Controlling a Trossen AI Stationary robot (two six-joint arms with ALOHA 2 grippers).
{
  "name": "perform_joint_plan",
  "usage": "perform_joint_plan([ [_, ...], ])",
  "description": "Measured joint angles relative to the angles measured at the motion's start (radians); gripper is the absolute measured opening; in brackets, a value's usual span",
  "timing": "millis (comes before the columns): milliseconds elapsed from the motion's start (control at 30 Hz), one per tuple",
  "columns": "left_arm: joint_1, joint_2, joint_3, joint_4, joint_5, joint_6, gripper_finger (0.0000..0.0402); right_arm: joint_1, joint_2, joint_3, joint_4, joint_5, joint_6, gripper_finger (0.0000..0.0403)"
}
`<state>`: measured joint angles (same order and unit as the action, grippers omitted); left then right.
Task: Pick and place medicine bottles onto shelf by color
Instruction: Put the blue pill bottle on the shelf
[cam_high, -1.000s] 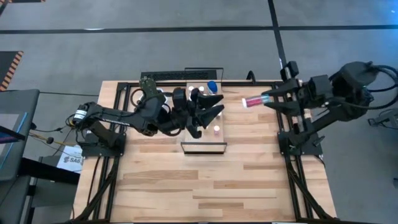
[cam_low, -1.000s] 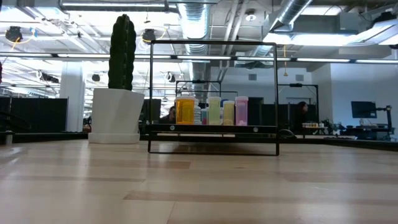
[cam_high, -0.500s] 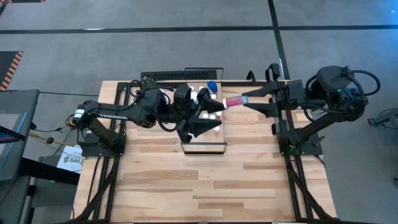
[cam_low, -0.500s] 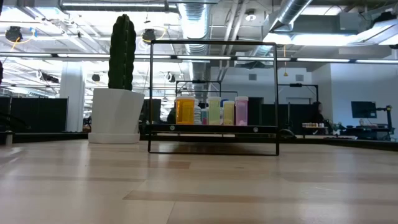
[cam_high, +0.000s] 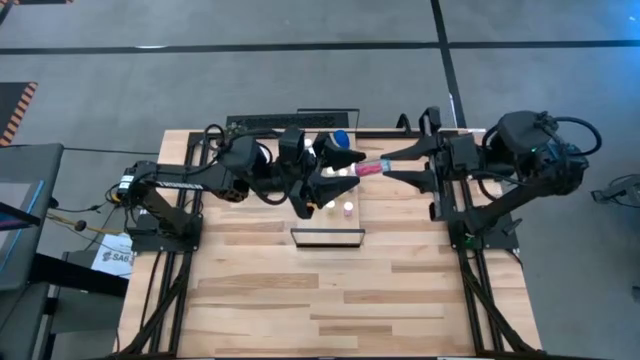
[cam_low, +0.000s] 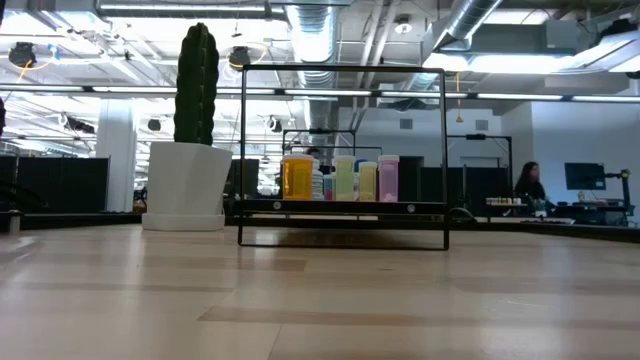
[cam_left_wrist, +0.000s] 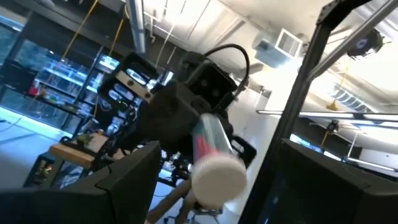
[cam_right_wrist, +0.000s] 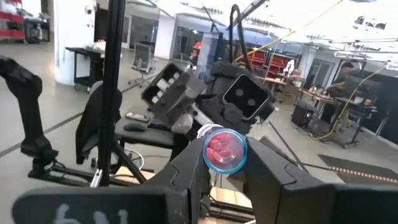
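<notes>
So the shelf (cam_high: 328, 236) is sitting near the far-middle of the tabletop (cam_high: 330, 300), and that's the thing I'm placing everything else against. In the low view it's carrying a row of medicine bottles (cam_low: 342, 179): orange, pale green, yellowish, pink, all standing upright on the board behind the dark front lip.

The cactus pot (cam_low: 184, 185) is standing just beside the shelf, off one end of it.

Both arms are meeting up above the shelf's far end. The right gripper (cam_high: 388, 165) is reaching in, clamping a reddish bottle (cam_high: 369, 167) lying sideways in the air over the shelf, white cap pointing at the other arm.

The left gripper (cam_high: 338, 168) is hanging right there with its fingers spread wide on either side of that cap, not pinching it.

A blue bottle (cam_high: 341, 138) is sitting at the shelf's far edge, just beside the left gripper.
</notes>
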<state>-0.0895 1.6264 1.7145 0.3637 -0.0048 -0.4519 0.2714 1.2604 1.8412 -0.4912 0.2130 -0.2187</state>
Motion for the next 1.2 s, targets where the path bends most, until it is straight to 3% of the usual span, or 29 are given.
perform_joint_plan([
  [300,0.001,0.000,0.000,-0.015,-0.009,-0.002,0.0299,-0.005,0.022,0.000,0.003,0.030,-0.047,0.0114],
  [867,0.002,0.000,0.000,-0.016,-0.016,-0.004,0.0128,-0.005,0.021,0.000,0.007,0.078,-0.081,0.0114],
  [1200,0.001,0.001,-0.002,-0.022,-0.037,0.016,0.0094,-0.005,0.019,0.002,-0.031,0.080,-0.077,0.0116],
])
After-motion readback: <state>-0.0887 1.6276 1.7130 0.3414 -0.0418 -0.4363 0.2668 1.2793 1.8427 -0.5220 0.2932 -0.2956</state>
